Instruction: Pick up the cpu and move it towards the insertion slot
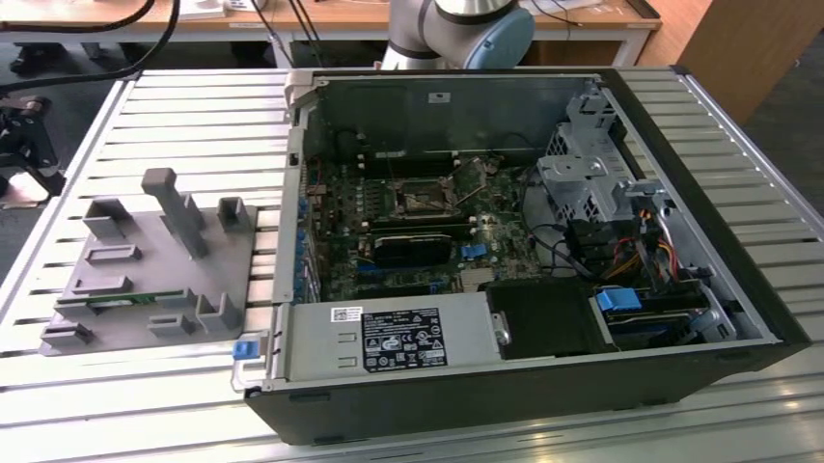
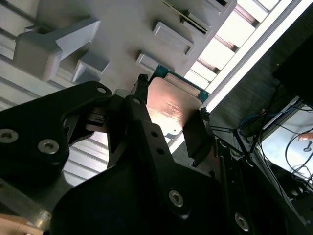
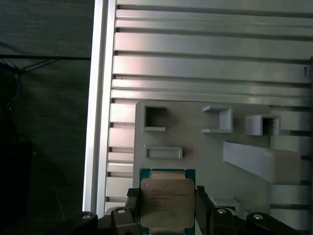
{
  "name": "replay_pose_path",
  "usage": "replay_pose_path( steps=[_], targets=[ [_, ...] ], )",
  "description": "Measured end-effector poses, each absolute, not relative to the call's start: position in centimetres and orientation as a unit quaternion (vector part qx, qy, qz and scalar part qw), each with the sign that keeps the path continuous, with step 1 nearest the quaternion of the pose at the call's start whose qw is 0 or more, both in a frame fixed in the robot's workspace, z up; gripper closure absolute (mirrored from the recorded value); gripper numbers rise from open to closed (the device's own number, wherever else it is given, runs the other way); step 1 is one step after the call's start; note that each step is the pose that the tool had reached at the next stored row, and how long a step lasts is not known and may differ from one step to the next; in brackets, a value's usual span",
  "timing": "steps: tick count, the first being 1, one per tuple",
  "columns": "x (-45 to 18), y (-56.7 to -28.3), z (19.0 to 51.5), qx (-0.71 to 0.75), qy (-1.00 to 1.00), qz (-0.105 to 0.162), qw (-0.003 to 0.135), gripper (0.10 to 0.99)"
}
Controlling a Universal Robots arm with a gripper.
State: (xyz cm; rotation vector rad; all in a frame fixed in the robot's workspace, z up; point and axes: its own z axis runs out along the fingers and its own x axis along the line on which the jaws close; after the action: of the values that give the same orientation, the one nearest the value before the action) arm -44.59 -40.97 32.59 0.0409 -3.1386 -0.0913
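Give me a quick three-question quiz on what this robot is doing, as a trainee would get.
1. True or false: the end effector is shut on the cpu.
2. Which lies beneath the cpu in the first wrist view? A grey fixture; B keyboard; C green cloth.
3. Fill in: the insertion slot sits inside the open computer ____.
Key: 1 true; 2 A; 3 case.

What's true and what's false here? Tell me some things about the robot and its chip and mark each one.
1. The end effector holds the cpu by its sides. True.
2. The cpu sits in the slot. False: it is held over the fixture.
3. The computer case is open. True.
4. The fixture is red. False: it is grey.
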Motion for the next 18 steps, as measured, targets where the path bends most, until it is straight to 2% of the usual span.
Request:
replay_pose_path(
  steps=[18],
  targets=[
    [-44.6,-41.0,34.4,0.013,-0.999,-0.029,0.001,0.545]
  ],
)
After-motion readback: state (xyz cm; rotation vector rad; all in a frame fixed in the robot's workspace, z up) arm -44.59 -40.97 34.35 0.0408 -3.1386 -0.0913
